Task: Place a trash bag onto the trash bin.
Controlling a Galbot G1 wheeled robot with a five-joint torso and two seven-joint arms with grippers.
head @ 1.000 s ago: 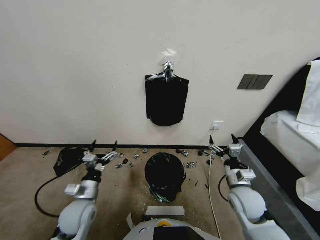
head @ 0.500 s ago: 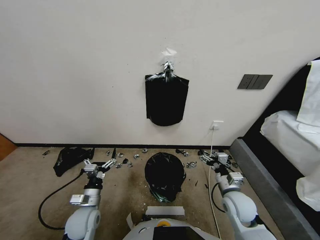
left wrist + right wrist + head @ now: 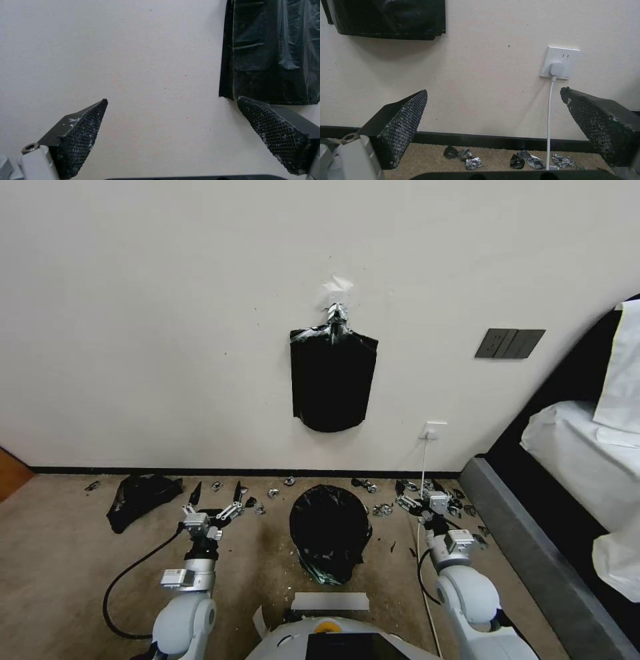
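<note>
One wrinkled glossy black plastic trash bag [image 3: 330, 527] covers the one small round trash bin, whose cream wall is hidden, on the carpet centre near the robot. One flat black sheaf [image 3: 333, 379] hangs on the far wall; one squashed black heap [image 3: 141, 499] lies far left. Left gripper [image 3: 217, 497], left of the bin, jaws wide and empty. Right gripper [image 3: 427, 493], to its right, likewise wide and empty.

There were one bagged bin [image 3: 329, 530], one hanging sheaf [image 3: 333, 380], one crumpled heap [image 3: 141, 499] and two tools, the left [image 3: 215, 493] and the right [image 3: 417, 492].
</note>
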